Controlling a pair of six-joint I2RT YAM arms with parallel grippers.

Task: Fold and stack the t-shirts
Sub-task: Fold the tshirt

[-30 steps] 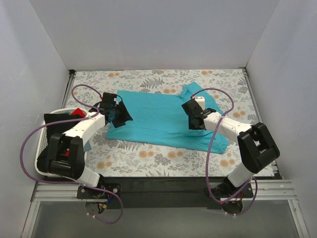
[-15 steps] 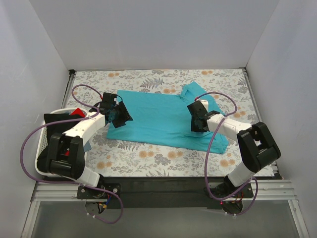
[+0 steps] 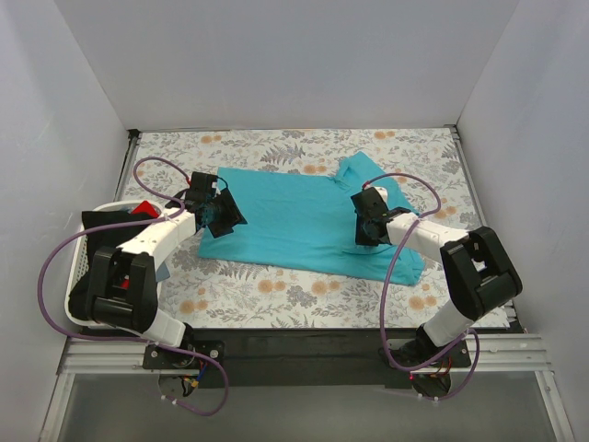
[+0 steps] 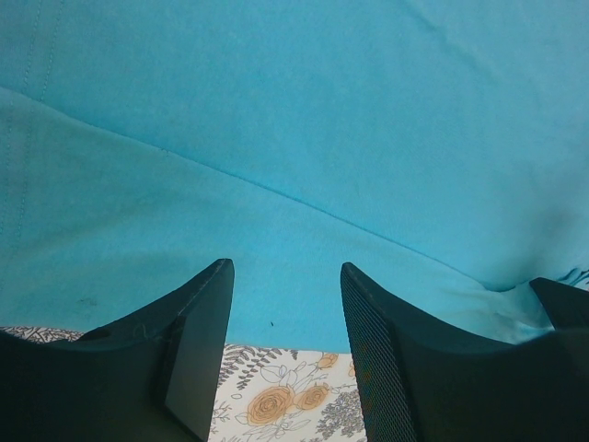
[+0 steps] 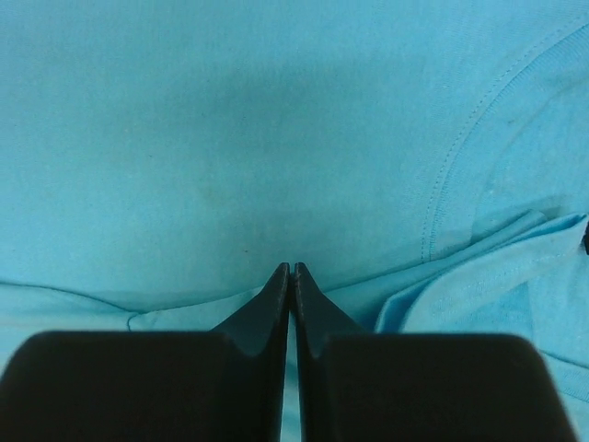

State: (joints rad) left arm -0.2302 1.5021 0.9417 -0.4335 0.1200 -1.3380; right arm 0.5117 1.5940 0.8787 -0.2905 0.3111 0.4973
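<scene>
A plain turquoise t-shirt [image 3: 294, 221] lies spread out on the floral table [image 3: 276, 295], one sleeve pointing to the back right. My left gripper [image 3: 221, 214] hangs open over the shirt's left edge. From the left wrist, its fingers [image 4: 198, 341] straddle the hem of the shirt [image 4: 294, 138], with nothing between them. My right gripper [image 3: 366, 221] sits on the shirt's right part. Seen from the right wrist, the right gripper [image 5: 292, 267] is shut tip to tip on a fold edge of the shirt [image 5: 230, 138], beside the sleeve seam [image 5: 442, 184].
A white basket [image 3: 75, 276] stands at the left table edge beside the left arm, with a red shirt [image 3: 143, 208] and a black shirt [image 3: 99, 226] in it. White walls close in the table on three sides. Purple cables loop off both arms.
My right gripper has come down a little onto the shirt and closed from open to shut. The left arm has not moved.
</scene>
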